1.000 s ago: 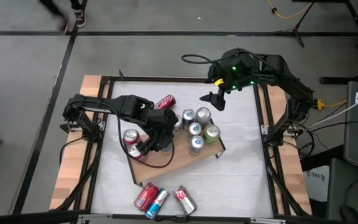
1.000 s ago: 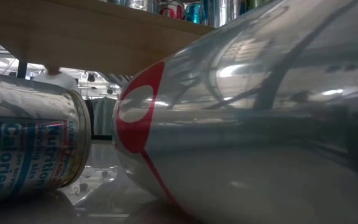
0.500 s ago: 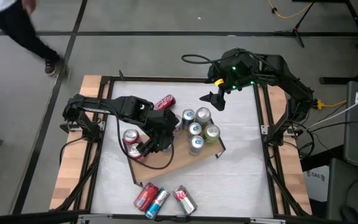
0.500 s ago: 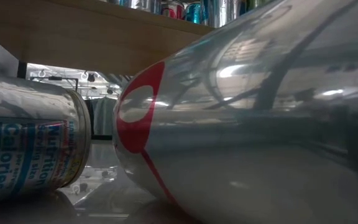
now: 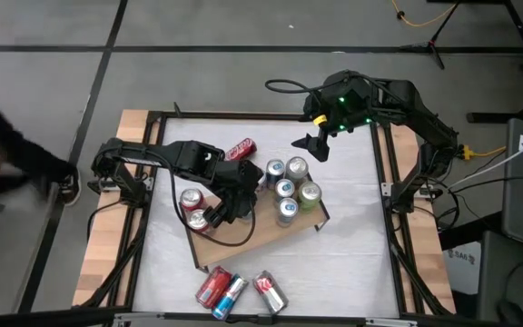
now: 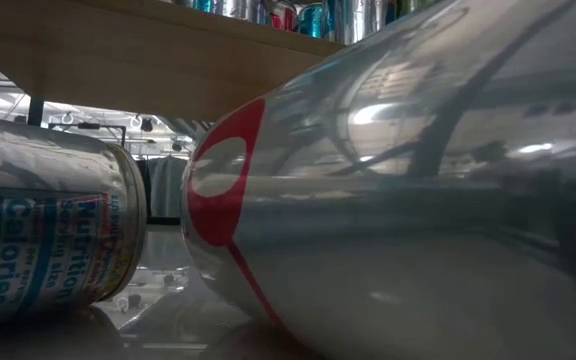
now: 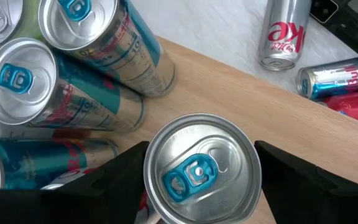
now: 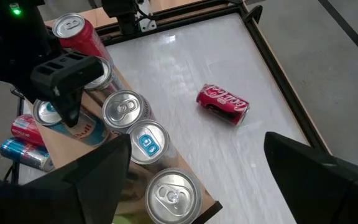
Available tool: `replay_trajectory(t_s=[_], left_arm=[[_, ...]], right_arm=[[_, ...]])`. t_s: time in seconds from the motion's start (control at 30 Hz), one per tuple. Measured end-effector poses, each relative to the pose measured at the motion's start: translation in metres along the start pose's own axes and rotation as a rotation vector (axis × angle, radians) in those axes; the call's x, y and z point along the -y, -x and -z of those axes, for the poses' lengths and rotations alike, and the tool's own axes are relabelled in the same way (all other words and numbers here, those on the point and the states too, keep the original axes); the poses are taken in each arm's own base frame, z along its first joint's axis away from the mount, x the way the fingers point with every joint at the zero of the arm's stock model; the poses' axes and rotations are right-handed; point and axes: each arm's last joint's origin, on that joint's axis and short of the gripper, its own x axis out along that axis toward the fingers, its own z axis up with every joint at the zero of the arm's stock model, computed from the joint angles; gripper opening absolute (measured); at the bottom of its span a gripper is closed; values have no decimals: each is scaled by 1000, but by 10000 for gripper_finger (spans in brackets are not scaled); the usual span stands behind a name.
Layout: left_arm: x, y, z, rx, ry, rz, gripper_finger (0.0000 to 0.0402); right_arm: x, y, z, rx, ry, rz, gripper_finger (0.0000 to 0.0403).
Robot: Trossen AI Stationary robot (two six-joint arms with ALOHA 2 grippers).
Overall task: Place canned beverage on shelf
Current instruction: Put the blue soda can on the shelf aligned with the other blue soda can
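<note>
- Low view: a silver can with a red mark [image 6: 388, 200] is lying right against the lens – filling most of the frame – with a second lying can [image 6: 48, 240] beside it and the underside of the shelf [image 6: 148, 60] showing above both.
- From above, three loose cans [image 5: 234, 291] are lying on their sides near the near edge of the tabletop [image 5: 352, 245], just in front of the shelf's near corner.
- The shelf is sitting slantwise at mid-tabletop, its wooden board partly bare.
- The left gripper [image 7: 199, 163] is reaching over the shelf's left part and straddling an upright can with a blue tab [image 7: 197, 186] that is standing on the board; whether it is clamping that can or merely bracketing it, I cannot tell.
- A red upright can [image 5: 191, 200] is standing on the shelf's left end, just beside that gripper.
- A cluster of upright cans [image 5: 285, 188] is crowding the shelf's right end.
- Beyond the shelf, a red can [image 5: 241, 148] is lying on the tabletop toward the far edge.
- The right gripper [image 5: 314, 143] is hovering near the far edge – spread wide, holding nothing.
</note>
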Motion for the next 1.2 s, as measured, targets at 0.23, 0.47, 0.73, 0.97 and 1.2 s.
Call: replay_trajectory(t_s=[0.23, 0.47, 0.73, 0.97, 1.2], left_arm=[[0, 0, 0, 0, 0, 1, 273], [0, 0, 0, 1, 0, 1, 277], [5, 0, -4, 8, -16, 8, 331], [8, -1, -9, -1, -10, -73, 343], [8, 7, -17, -7, -4, -225, 340]], right_arm=[[0, 0, 0, 0, 0, 0, 356], [0, 0, 0, 0, 0, 0, 356], [0, 0, 0, 0, 0, 0, 356], [0, 0, 0, 0, 0, 0, 356], [0, 0, 0, -1, 0, 0, 356]])
